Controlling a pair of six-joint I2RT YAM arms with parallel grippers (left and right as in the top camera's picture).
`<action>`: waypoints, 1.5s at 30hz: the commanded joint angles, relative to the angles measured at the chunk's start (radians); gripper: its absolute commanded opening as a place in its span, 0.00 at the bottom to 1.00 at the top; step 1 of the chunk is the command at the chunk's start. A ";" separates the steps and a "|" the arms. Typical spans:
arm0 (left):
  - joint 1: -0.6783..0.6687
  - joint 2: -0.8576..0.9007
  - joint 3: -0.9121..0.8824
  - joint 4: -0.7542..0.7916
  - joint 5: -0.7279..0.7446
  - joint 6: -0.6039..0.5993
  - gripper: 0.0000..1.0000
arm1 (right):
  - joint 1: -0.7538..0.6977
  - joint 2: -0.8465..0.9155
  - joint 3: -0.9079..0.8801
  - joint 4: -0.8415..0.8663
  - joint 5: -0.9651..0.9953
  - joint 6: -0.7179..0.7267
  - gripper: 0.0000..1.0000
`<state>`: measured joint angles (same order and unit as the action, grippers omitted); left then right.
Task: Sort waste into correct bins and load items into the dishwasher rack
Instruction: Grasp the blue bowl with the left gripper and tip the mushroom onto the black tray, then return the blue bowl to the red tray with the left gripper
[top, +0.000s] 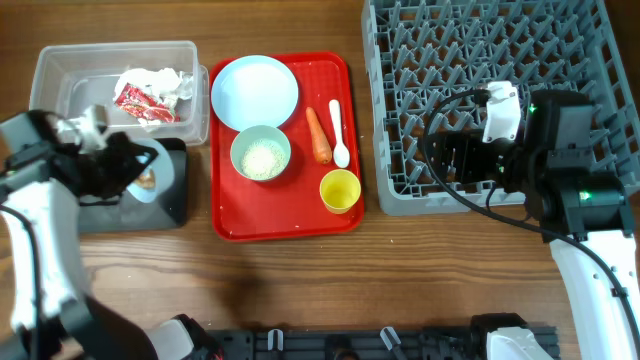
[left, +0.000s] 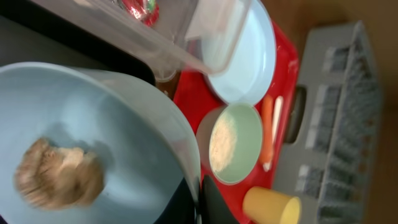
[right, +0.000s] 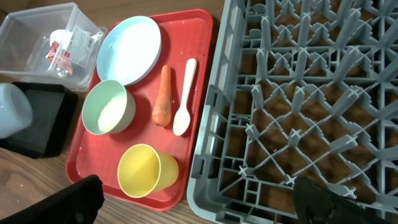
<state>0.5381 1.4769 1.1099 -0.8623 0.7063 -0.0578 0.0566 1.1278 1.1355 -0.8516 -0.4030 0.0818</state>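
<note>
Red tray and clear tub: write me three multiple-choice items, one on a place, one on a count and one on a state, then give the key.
1. Where is the red-and-white wrapper?
A. in the clear tub
B. on the red tray
C. in the yellow cup

2. How many things lie on the red tray?
A. three
B. four
C. five

3. How is the right gripper?
A. shut on the spoon
B. open
C. shut on the carrot

Key: 1 A, it lies inside the tub. 2 C, the plate, pale-green bowl, carrot, spoon and cup. 3 B, its fingers stand wide apart and hold nothing.
</note>
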 joint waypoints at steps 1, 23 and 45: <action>0.138 0.170 0.013 0.061 0.362 0.055 0.04 | 0.002 0.010 0.018 0.003 -0.002 0.003 1.00; -0.503 -0.315 0.011 -0.131 -0.341 -0.185 0.04 | 0.002 0.013 0.018 0.004 -0.002 0.000 1.00; -1.078 0.213 0.080 -0.147 -0.813 -0.410 0.56 | 0.002 0.014 0.018 -0.012 -0.002 0.000 1.00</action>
<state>-0.5415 1.6913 1.0775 -0.9760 -0.0967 -0.5091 0.0566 1.1355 1.1358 -0.8654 -0.4034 0.0814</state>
